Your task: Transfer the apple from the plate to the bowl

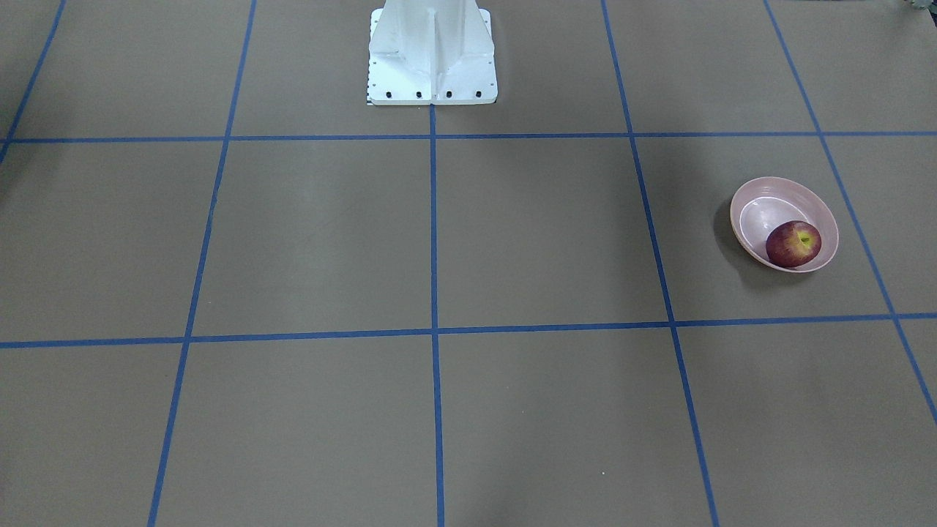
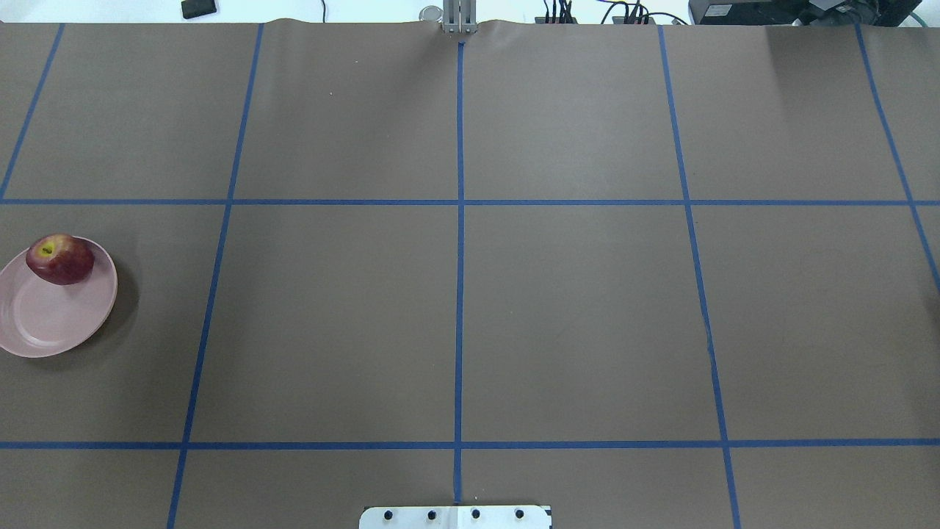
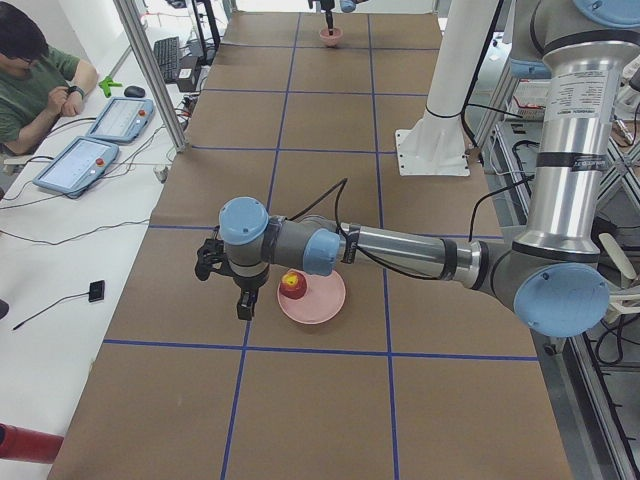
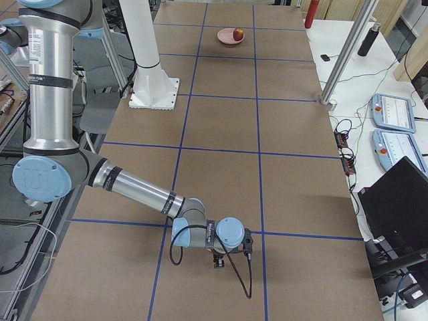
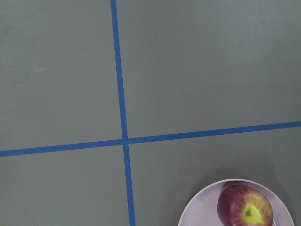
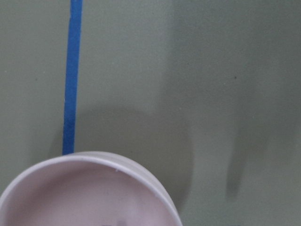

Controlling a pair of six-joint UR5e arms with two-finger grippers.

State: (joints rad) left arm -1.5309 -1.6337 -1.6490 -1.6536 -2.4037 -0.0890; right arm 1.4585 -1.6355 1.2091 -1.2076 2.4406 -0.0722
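The dark red apple (image 1: 793,243) with a yellow-green stem patch lies on the far side of the wide pale pink plate (image 1: 760,211), at the table's left end (image 2: 44,316). The left wrist view shows the apple (image 5: 244,211) on the plate (image 5: 197,215) at its lower right. In the exterior left view my left gripper (image 3: 234,296) hangs just beside the plate (image 3: 322,305), apart from the apple (image 3: 292,286). The small pink bowl (image 6: 94,157) lies under my right gripper (image 4: 217,261), far off at the other end (image 3: 330,37). I cannot tell whether either gripper is open or shut.
The brown table is marked by a blue tape grid. The white robot base (image 1: 432,55) stands at the middle of the near edge. A person (image 3: 35,75) sits by control tablets (image 3: 95,140) beyond the far edge, near metal frame posts (image 3: 150,70).
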